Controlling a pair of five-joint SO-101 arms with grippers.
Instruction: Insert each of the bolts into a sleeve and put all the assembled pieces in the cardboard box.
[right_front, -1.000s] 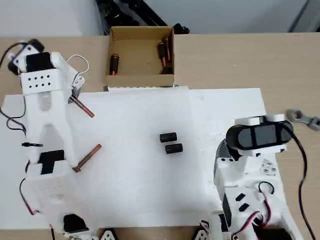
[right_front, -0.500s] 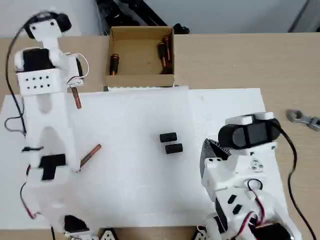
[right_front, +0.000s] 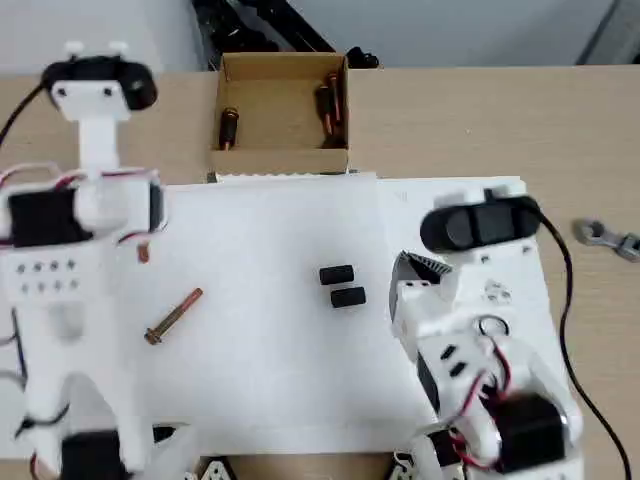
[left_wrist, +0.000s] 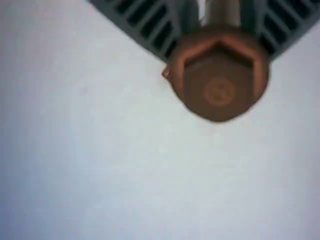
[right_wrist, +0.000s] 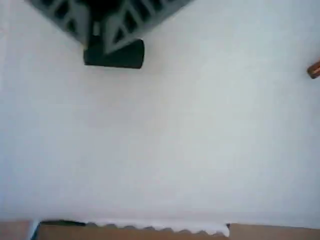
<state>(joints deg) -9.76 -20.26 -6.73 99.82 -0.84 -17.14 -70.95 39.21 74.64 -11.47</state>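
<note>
Partway through the job: three copper-and-black assembled pieces (right_front: 330, 100) lie in the open brown cardboard box (right_front: 280, 160) at the upper centre of the high view, one against its left wall and two against its right. By the look of it, two more sets are left to build. The left hand (left_wrist: 220, 15), at the left of the high view, pinches a copper-coloured hex-head bolt (left_wrist: 217, 82) by its shank, the head hanging free above the white sheet (right_front: 260, 380). A second copper bolt (right_front: 173, 315) lies loose on the sheet at the lower left, well apart from the others. Two short black cylindrical sleeves (right_front: 336, 273) lie side by side at mid-frame, neither yet filled. The right hand (right_front: 410, 272) hangs just to their right, near them but not touching in the high view. Its own wrist view shows one sleeve close beyond its tip, and whether that hand is spread or pressed together cannot be told. Both bolts have yet to meet a sleeve, and both finished pairs would then need carrying to the box. The sheet covers most of the pale wooden counter (right_front: 450, 120). A silver metal wrench (right_front: 605, 237) rests at the right edge, well clear of the work. The right arm's bulk crowds the sleeves from that side, and the box's near wall stands between the sheet and the drop.
</note>
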